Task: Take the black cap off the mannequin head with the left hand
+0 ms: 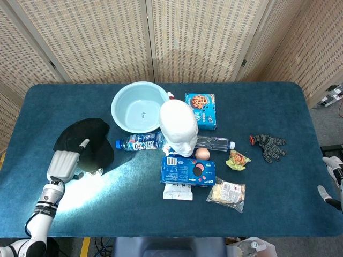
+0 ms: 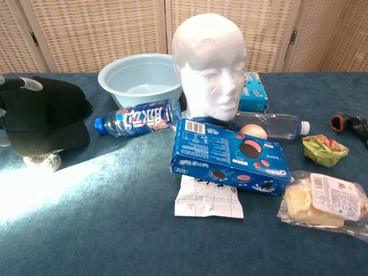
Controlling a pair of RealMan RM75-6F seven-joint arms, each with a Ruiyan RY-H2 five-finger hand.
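Note:
The white mannequin head (image 1: 178, 127) (image 2: 210, 60) stands bare at the table's middle. The black cap (image 1: 88, 140) (image 2: 49, 118) is off it, at the table's left, its brim tilted over a roll of tape (image 1: 96, 171) (image 2: 43, 161). My left hand (image 1: 63, 165) is open at the cap's near-left edge, and a finger lies on top of the cap. In the chest view only that finger and a sliver of the left hand (image 2: 11, 86) show at the left border. My right hand (image 1: 331, 184) shows only partly at the right edge, beyond the table; its fingers are unclear.
A light-blue basin (image 1: 115, 110) sits behind the head. A Pepsi bottle (image 1: 140, 142) lies between cap and head. An Oreo box (image 1: 188, 170), a cookie box (image 1: 201, 110), a clear bottle (image 1: 214, 143), snack packets (image 1: 228, 191) and gloves (image 1: 269, 145) fill the middle and right.

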